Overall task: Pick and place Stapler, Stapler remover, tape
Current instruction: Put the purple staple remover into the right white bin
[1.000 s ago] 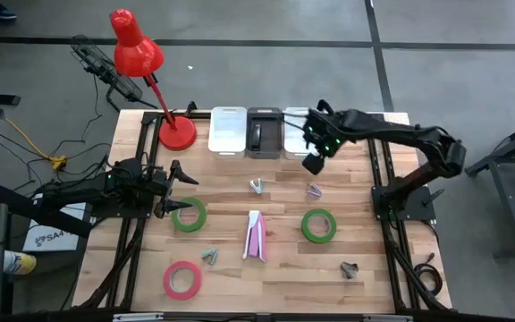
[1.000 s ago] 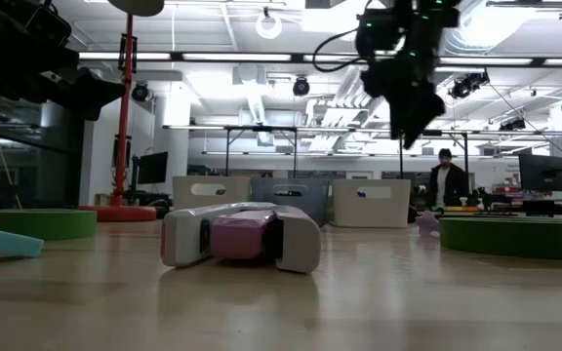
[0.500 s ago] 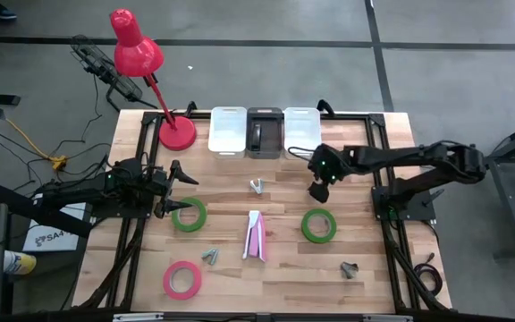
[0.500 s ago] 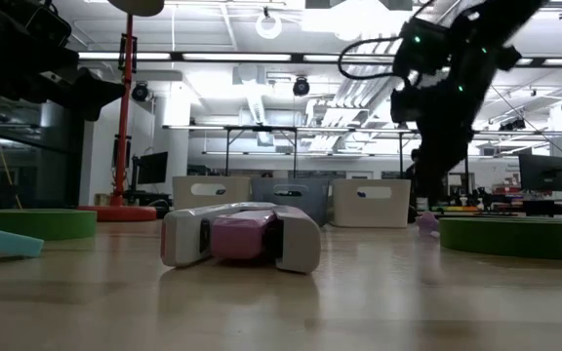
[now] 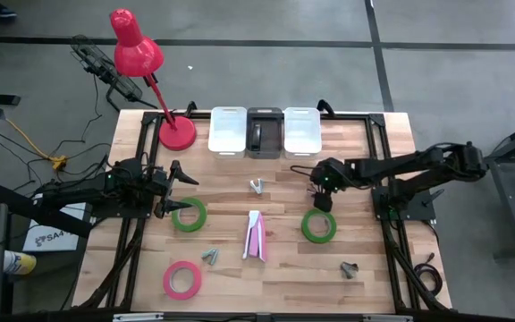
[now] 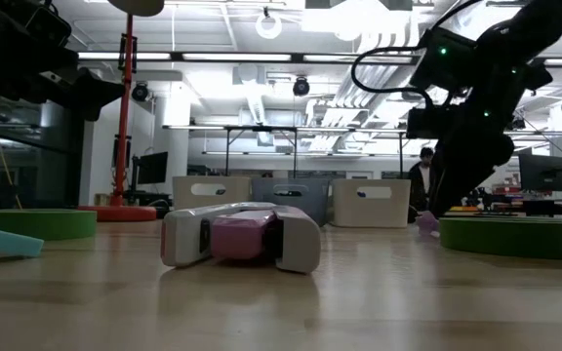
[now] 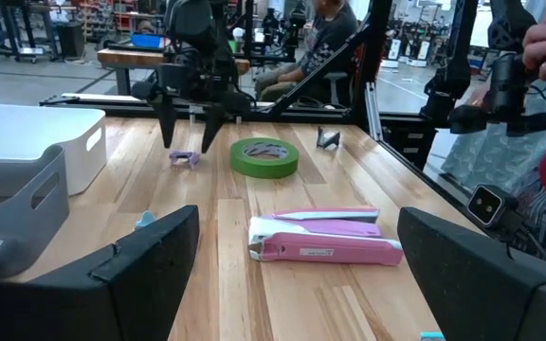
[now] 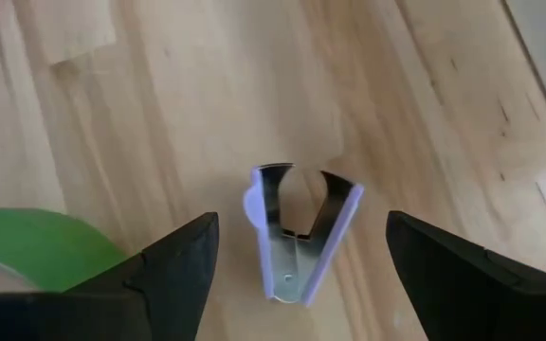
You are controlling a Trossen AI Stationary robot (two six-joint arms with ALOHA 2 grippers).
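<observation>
hovering low over a lilac staple remover is the right end effector, its fingers standing spread wide on either side of the remover with nothing gripped between them; the remover is lying flat on the table, in the right half, between the far bins and a green tape roll just nearer the front edge.

- left end effector: waiting near the left edge, fingers fully parted and holding nothing, sitting just beside a second green tape roll.
- pink tape roll: lying flat near the front left corner.
- pink and white stapler: lying on its side around the middle of the table, between the two green rolls.
- further staple removers: one near the table's centre toward the far edge, one by the front edge left of the stapler, one toward the front right corner.
- three bins along the far edge: white, dark grey, white.
- red desk lamp: its base is standing at the far left corner.
</observation>
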